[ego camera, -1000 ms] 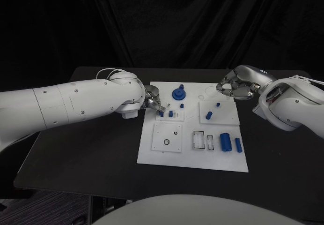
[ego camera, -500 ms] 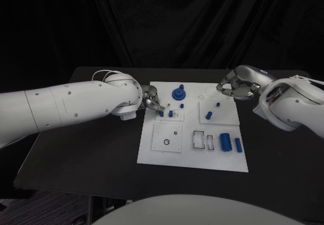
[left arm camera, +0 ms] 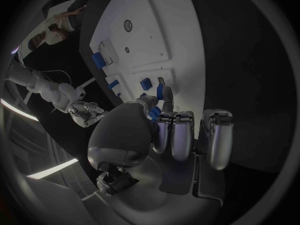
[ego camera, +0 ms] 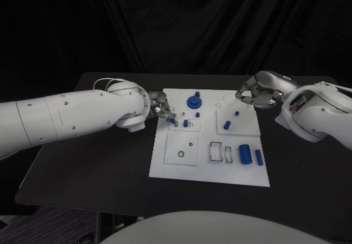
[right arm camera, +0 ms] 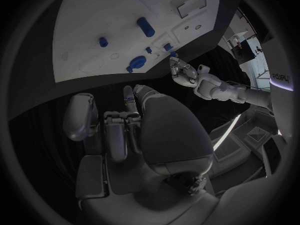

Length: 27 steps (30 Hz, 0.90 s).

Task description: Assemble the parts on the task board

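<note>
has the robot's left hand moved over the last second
Yes, slightly. The silver left hand has edged toward the board's left edge, judged against the white task board.

We count one white task board (ego camera: 165,172) on the one black table (ego camera: 88,168). Blue parts on it: nine we can make out, among them one round stepped piece (ego camera: 194,101) and two cylinders (ego camera: 245,155) side by side.
</note>
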### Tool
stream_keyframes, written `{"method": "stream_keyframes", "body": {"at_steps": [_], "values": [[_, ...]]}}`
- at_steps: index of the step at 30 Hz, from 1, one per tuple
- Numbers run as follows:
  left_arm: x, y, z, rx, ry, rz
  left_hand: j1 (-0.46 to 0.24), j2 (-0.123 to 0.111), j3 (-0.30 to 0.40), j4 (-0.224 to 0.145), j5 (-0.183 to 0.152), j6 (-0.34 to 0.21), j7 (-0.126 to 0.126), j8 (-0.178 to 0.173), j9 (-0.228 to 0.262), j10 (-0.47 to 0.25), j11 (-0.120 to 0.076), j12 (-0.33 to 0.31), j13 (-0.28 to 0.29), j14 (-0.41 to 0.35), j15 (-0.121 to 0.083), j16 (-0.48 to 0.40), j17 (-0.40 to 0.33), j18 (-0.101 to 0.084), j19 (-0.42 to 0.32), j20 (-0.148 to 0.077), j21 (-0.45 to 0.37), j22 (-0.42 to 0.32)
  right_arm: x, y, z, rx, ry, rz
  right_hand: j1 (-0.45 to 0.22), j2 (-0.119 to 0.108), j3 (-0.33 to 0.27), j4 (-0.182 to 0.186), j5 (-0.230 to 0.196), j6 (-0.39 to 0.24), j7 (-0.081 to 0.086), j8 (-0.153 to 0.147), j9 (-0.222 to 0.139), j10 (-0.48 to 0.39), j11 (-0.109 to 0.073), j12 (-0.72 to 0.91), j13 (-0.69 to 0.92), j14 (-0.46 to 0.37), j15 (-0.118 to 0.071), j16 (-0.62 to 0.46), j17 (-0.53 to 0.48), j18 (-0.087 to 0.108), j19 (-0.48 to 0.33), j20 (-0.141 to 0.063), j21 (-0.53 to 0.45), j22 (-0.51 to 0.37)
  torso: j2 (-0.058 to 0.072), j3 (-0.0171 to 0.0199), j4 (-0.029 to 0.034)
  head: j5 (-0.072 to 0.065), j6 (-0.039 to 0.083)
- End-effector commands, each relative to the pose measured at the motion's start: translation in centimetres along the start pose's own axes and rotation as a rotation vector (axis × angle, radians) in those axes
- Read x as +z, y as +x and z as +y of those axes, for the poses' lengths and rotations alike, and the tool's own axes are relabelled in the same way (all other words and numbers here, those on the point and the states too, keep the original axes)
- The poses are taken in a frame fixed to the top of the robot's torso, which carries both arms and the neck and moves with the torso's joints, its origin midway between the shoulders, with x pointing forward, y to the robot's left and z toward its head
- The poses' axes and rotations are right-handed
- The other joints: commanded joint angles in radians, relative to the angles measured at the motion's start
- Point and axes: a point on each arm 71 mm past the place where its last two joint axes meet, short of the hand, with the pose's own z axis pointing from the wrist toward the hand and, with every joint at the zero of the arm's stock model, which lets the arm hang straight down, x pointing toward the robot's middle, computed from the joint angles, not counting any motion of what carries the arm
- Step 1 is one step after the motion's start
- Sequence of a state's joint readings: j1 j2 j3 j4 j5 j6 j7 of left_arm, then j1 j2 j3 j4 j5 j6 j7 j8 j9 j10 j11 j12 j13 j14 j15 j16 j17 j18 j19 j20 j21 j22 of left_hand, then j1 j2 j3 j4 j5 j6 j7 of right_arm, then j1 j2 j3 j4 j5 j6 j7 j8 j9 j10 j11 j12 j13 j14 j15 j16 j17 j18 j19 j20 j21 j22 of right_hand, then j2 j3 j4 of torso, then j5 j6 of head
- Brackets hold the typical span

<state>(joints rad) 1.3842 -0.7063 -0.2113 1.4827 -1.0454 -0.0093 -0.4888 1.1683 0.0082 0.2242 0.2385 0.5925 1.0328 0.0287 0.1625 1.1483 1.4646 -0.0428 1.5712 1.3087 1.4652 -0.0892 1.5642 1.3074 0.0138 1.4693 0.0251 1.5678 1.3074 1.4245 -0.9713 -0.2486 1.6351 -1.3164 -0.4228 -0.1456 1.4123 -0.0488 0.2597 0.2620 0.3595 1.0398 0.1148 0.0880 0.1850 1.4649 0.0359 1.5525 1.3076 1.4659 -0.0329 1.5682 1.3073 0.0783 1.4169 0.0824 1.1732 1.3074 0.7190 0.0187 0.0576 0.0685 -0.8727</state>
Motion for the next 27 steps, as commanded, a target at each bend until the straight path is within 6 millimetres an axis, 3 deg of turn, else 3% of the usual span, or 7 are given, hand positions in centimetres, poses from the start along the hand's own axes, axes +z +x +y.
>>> {"method": "stream_keyframes", "body": {"at_steps": [1, 27], "values": [[-0.1, -0.1, -0.2, -0.025, 0.03, -0.05, -0.001, -0.012, 0.008, -0.001, -0.003, 0.001, -0.001, 0.002, -0.001, 0.106, -0.001, 0.0, 0.262, 0.1, -0.003, -0.006, 0.247, -0.014, 0.102, -0.002, 0.003, 0.263, -0.1, 0.0, -0.2, 0.001, 0.018, -0.004, 0.008, -0.001, 0.008, 0.0, 0.006, 0.002, 0.0, 0.0, 0.0, 0.078, 0.002, -0.004, 0.239, 0.105, 0.005, 0.003, 0.263, 0.005, -0.009, -0.001, -0.004, 0.153, 0.0, 0.0003, 0.0003, -0.001, 0.0], [-0.3, 2.8, 1.1, -0.134, 0.122, -0.153, -0.008, -0.022, 0.037, 0.009, -0.007, -0.015, 0.005, 0.0, -0.002, 0.106, 0.005, 0.0, 0.262, 0.096, 0.002, -0.014, 0.236, -0.006, 0.077, 0.002, -0.002, 0.252, -0.3, -0.1, -0.4, 0.003, 0.022, -0.01, 0.008, -0.002, 0.009, 0.0, 0.006, 0.0, 0.0, -0.002, -0.001, 0.079, 0.002, -0.004, 0.239, 0.105, 0.005, 0.003, 0.263, 0.005, -0.009, -0.001, -0.004, 0.153, 0.0, 0.0001, 0.0003, -0.005, 0.0]]}}
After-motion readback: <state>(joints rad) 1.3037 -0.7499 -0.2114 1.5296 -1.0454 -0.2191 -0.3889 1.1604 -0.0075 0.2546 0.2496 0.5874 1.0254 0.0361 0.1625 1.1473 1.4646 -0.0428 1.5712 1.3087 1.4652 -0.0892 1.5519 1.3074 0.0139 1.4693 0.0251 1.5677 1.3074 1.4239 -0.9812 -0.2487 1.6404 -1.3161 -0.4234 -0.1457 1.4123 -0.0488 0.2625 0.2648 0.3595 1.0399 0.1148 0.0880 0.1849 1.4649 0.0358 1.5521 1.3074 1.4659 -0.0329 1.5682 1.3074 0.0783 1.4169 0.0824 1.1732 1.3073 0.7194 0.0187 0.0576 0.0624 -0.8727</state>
